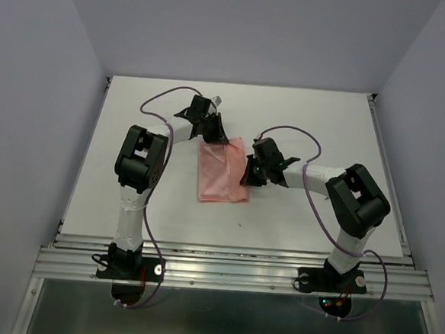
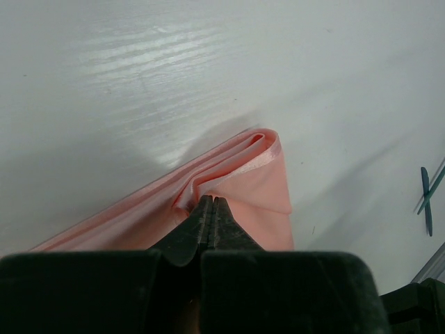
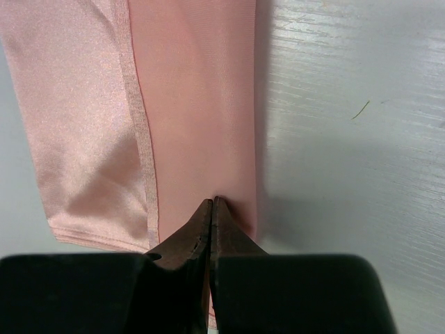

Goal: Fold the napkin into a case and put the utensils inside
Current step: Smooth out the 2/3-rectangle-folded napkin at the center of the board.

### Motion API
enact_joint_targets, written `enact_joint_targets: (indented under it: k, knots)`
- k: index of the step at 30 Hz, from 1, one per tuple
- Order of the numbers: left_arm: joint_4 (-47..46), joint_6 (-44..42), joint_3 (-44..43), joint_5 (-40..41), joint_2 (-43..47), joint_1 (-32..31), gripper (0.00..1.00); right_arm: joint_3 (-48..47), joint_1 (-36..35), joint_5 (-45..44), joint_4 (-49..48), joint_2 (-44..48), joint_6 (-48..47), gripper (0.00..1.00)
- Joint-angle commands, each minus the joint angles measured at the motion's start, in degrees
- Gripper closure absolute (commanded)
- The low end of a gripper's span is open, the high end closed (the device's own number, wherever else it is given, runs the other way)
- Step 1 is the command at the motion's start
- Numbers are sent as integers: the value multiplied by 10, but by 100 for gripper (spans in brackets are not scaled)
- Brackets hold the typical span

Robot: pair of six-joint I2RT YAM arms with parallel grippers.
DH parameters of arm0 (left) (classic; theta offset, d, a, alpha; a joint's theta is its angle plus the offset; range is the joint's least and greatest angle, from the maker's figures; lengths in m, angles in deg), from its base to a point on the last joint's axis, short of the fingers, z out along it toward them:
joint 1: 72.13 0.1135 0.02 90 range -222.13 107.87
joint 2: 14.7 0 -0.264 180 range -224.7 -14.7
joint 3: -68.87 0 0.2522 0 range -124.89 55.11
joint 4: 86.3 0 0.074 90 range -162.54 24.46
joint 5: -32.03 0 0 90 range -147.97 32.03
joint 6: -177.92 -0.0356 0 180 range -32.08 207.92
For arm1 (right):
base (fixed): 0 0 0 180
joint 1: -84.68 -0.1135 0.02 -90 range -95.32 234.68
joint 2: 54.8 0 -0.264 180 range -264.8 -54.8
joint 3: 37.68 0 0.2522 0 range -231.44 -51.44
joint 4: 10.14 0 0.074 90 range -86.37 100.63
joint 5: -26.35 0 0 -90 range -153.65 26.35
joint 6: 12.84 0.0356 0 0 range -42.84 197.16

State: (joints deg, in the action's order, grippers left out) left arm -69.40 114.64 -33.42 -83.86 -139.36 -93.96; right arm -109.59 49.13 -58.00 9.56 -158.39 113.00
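Observation:
The salmon-pink napkin (image 1: 220,172) lies folded in a layered rectangle at the table's middle. My left gripper (image 1: 210,133) is at its far end. In the left wrist view the jaws (image 2: 211,202) are shut, pinching a puckered fold of the napkin (image 2: 243,174) near its corner. My right gripper (image 1: 246,173) is at the napkin's right edge. In the right wrist view it (image 3: 211,202) is shut on the cloth (image 3: 188,104) near a long folded edge. Two thin dark-teal utensils (image 2: 426,197) lie crossed on the table at the right edge of the left wrist view. I cannot make them out in the top view.
The white table (image 1: 324,128) has raised rails along its left and right sides and a metal rail at the near edge. Purple cables (image 1: 162,95) loop over both arms. Grey walls close in the table's sides and back.

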Motion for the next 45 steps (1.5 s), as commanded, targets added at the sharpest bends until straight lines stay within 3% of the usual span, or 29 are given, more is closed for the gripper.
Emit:
enact_joint_targets:
  k: [1, 8, 16, 29, 45]
  knots:
    - [8, -24, -9, -20, -5, 1, 100, -5, 0, 1, 19, -8, -5, 99]
    - [-6, -25, 3, -19, -21, 2, 100, -34, 0, 10, 27, 14, -11, 99]
    - [-6, -40, 13, -14, -24, 6, 100, -124, 12, -47, 53, 9, -30, 99]
    - [-8, -48, 27, -19, -16, 12, 100, -342, 50, -86, 80, -160, -45, 99]
    - [-8, -46, 26, -28, -16, 17, 100, -396, 63, -87, 94, -275, -50, 99]
